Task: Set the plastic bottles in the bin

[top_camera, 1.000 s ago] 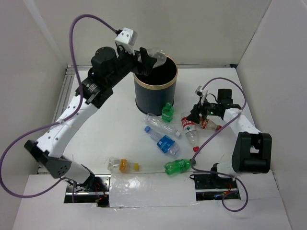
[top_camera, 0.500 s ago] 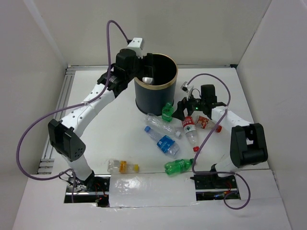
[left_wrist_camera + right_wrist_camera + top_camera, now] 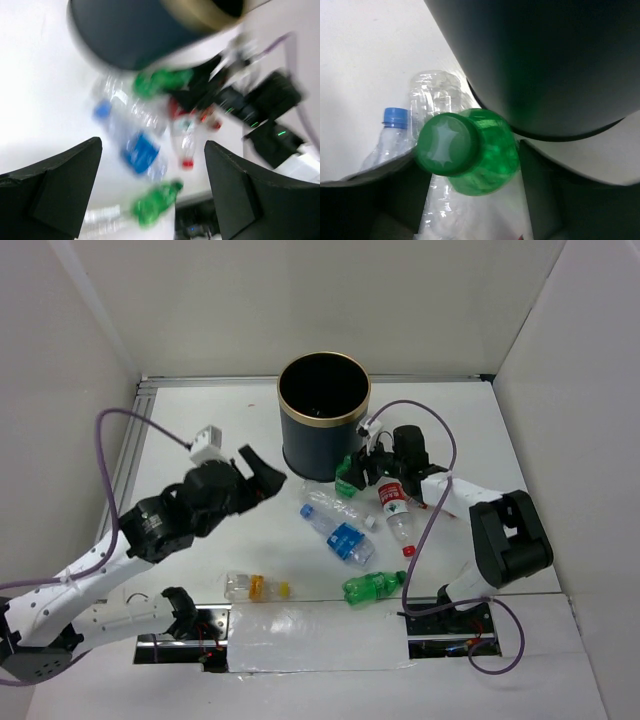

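White table (image 3: 200, 430): blue-labelled bottle (image 3: 345, 538) and red-white-labelled bottle (image 3: 395, 505), print illegible, near far-edge bin (image 3: 322, 445); left jaws open; right jaws straddle green bottle (image 3: 470, 152), grip unclear.

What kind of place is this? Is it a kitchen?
Probably a robot lab test bench: plain white walls box in a white table, two robot arms are bolted to its edge, and bottles lie beside a bin.

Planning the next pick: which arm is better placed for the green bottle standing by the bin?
Right: the right gripper flanks the green bottle by the bin; the left gripper hangs open and empty, farther away.
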